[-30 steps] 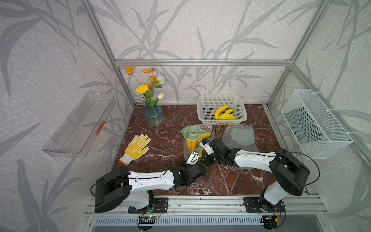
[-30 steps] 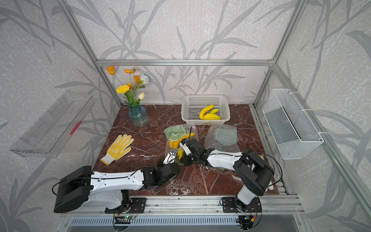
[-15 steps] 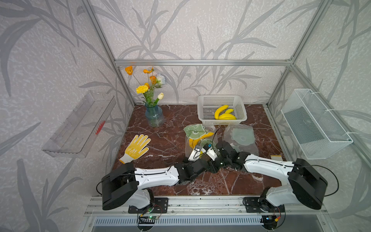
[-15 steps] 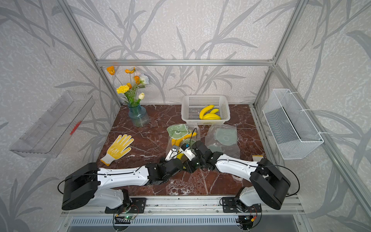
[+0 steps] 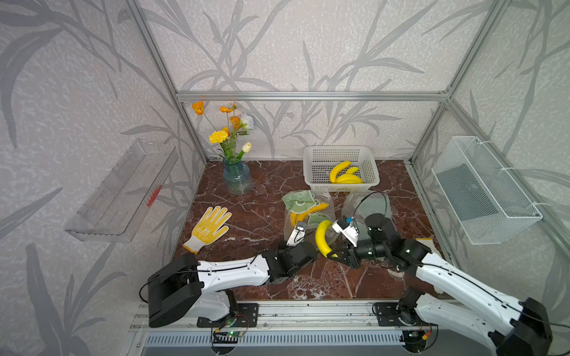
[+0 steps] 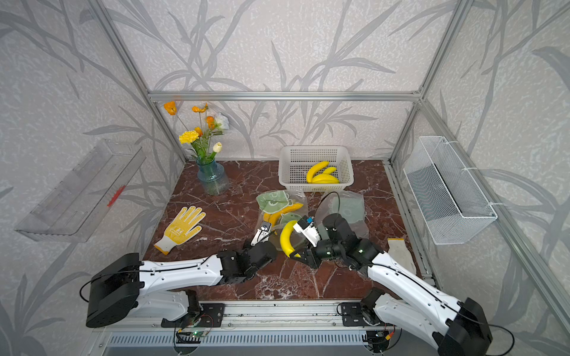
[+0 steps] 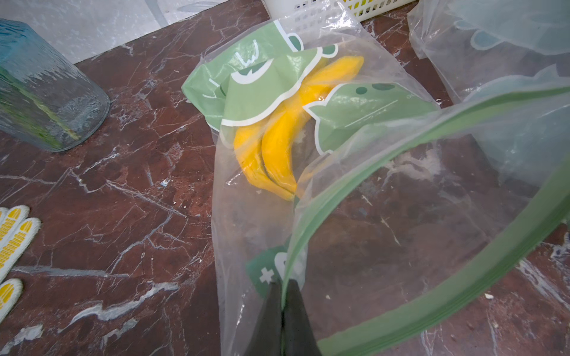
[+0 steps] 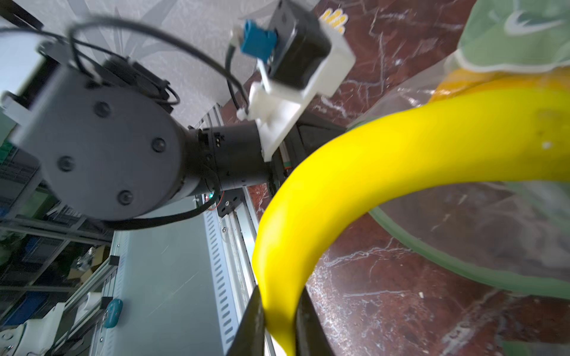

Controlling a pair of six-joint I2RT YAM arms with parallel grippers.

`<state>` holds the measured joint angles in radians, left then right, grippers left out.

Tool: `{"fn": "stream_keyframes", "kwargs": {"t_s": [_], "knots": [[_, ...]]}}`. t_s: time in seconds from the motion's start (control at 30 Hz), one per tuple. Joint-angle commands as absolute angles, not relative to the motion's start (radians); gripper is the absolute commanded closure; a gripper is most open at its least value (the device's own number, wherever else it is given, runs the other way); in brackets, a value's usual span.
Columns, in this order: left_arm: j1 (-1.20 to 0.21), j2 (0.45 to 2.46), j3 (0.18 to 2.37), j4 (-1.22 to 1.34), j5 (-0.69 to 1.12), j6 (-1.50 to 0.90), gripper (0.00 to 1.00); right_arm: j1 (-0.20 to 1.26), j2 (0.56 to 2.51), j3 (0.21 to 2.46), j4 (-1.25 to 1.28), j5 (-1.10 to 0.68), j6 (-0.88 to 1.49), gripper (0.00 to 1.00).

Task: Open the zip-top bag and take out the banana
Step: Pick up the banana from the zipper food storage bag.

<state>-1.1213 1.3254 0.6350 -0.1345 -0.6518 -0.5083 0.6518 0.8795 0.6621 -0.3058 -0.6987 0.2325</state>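
Now banana (image 5: 320, 239), a second ago inside zip-top bag (image 7: 246, 222), is hanging outside its mouth, right gripper (image 8: 279, 311) clamping its lower end; removal is nearly finishing. Left gripper (image 7: 282, 297) is pinching the bag's green rim, jaws closed. The banana's far end is running out of the right wrist view, so whether it is clearing the bag is remaining uncertain.

Marble tabletop (image 5: 262, 215) lies open between yellow glove (image 5: 209, 226) and zip-top bag (image 5: 303, 202); second bag (image 5: 374, 205), white basket (image 5: 311, 172), left gripper (image 7: 282, 294) and the right gripper (image 8: 279, 311)'s banana (image 5: 320, 239) hem its other sides.
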Motion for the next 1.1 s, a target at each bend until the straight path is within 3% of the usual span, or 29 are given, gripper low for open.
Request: {"fn": "stream_keyframes", "kwargs": {"t_s": [0.0,0.27,0.4,0.7,0.93,1.07], "knots": [[-1.118,1.279,0.613,-0.123,-0.634,-0.502,1.00,0.581,0.835,0.719,-0.369,-0.732,0.189,0.91],[-1.118,1.229,0.586,-0.075,-0.561,-0.486,1.00,0.410,1.029,0.851,-0.298,-0.623,0.106,0.91],[-1.117,1.229,0.580,-0.002,-0.503,-0.470,1.00,0.333,1.280,0.986,-0.190,-0.517,0.069,0.89],[-1.120,1.282,0.618,0.047,-0.468,-0.448,1.00,0.232,1.896,1.495,-0.223,-0.460,0.090,0.91],[-1.121,1.293,0.623,0.043,-0.474,-0.449,1.00,0.221,2.122,1.723,-0.321,-0.396,0.115,0.82],[-1.120,1.295,0.626,0.037,-0.499,-0.458,1.00,0.221,2.103,1.701,-0.277,-0.413,0.136,0.66]]}}
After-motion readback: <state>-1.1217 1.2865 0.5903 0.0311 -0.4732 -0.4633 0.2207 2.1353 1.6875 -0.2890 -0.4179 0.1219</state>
